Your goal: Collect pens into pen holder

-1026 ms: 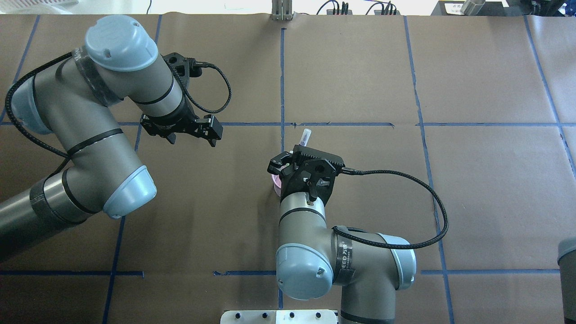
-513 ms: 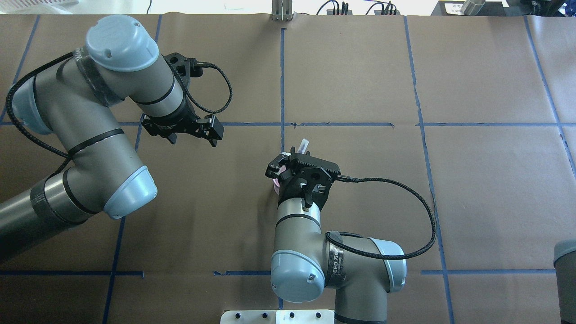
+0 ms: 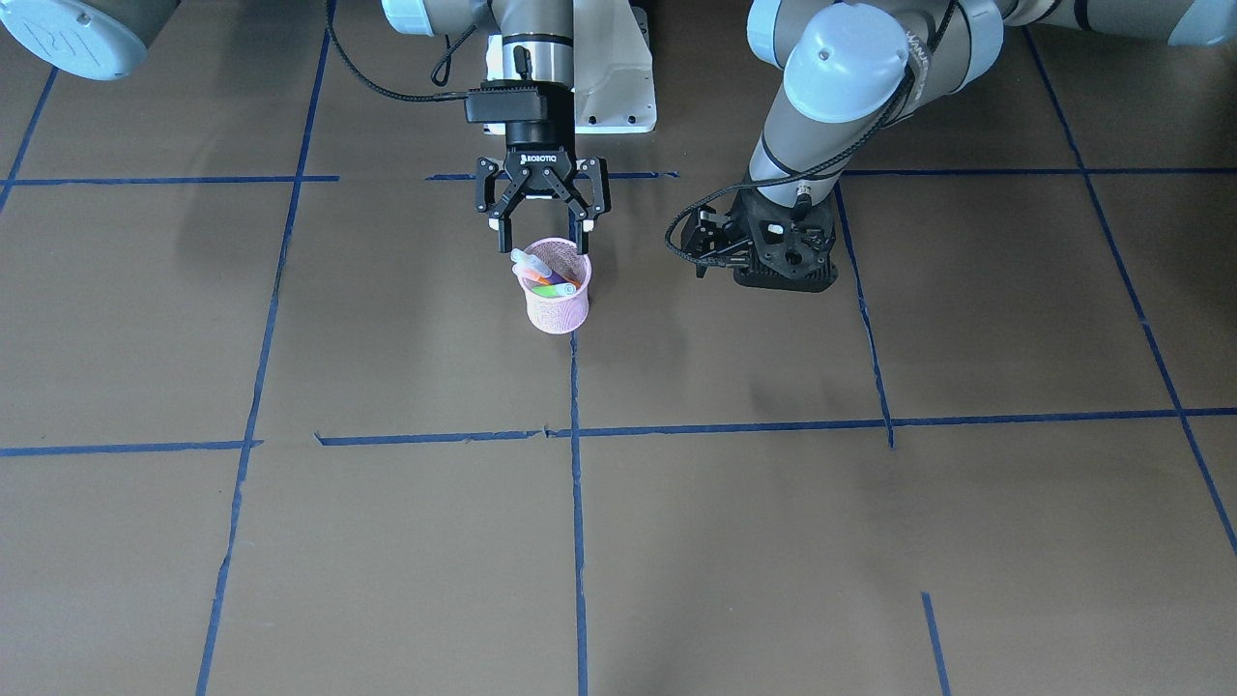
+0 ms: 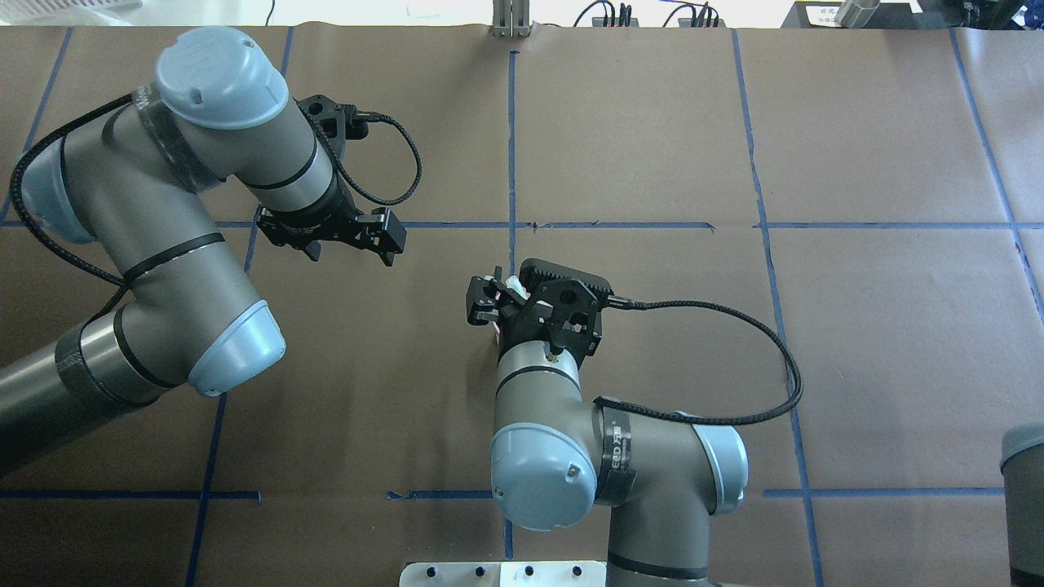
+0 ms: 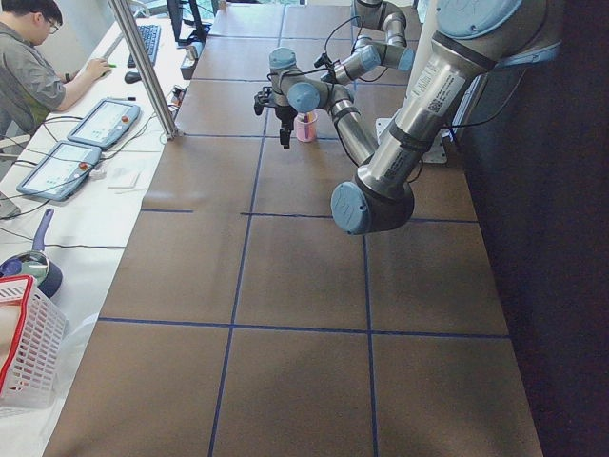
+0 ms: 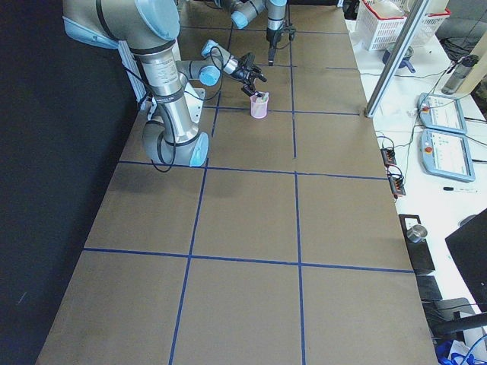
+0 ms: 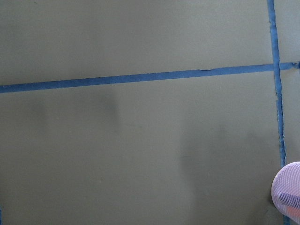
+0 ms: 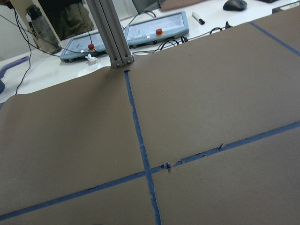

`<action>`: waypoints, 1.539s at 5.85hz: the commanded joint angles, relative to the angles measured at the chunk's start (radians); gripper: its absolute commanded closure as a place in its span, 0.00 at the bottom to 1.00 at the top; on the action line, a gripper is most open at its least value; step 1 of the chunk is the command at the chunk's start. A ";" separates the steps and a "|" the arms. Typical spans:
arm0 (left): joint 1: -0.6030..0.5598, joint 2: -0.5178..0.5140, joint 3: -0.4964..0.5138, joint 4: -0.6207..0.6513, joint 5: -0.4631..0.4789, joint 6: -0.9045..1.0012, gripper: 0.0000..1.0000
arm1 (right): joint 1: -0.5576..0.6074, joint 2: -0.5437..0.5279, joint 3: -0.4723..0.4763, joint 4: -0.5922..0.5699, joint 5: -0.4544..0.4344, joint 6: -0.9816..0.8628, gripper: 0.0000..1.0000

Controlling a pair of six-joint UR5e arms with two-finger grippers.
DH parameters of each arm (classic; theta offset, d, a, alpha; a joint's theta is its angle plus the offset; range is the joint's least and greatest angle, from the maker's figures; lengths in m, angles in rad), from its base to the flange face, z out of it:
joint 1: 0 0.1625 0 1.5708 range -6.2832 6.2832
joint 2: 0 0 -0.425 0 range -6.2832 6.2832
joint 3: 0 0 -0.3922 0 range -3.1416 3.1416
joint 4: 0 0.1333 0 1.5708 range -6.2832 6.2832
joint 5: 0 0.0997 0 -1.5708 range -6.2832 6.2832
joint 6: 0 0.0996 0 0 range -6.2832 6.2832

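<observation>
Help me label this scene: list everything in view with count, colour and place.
pen holder: one, pink mesh, table centre
pens: at least four, light blue, purple, orange, green, inside the pen holder
table: one, brown, with blue tape grid
teach pendants: two, grey, on side bench
operator: one, grey shirt, seated at side bench
right gripper: one, black, open just above the pen holder
left gripper: one, black, open, over the table, apart from the pen holder

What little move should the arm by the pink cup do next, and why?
Probably lift the right gripper straight up and away: its jaws stand open and empty, and the pens already sit inside the pen holder.
</observation>
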 commanded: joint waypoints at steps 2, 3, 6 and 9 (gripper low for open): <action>-0.002 -0.001 -0.005 0.009 0.000 -0.009 0.00 | 0.218 -0.001 0.145 -0.185 0.556 -0.187 0.00; -0.011 0.003 -0.020 0.011 0.002 -0.011 0.00 | 0.317 -0.018 0.147 -0.193 0.741 -0.314 0.00; -0.151 0.113 -0.078 0.008 -0.012 0.192 0.00 | 0.632 -0.175 0.142 -0.192 1.171 -0.843 0.00; -0.448 0.328 -0.074 0.012 -0.171 0.687 0.00 | 0.971 -0.474 0.136 -0.193 1.332 -1.473 0.00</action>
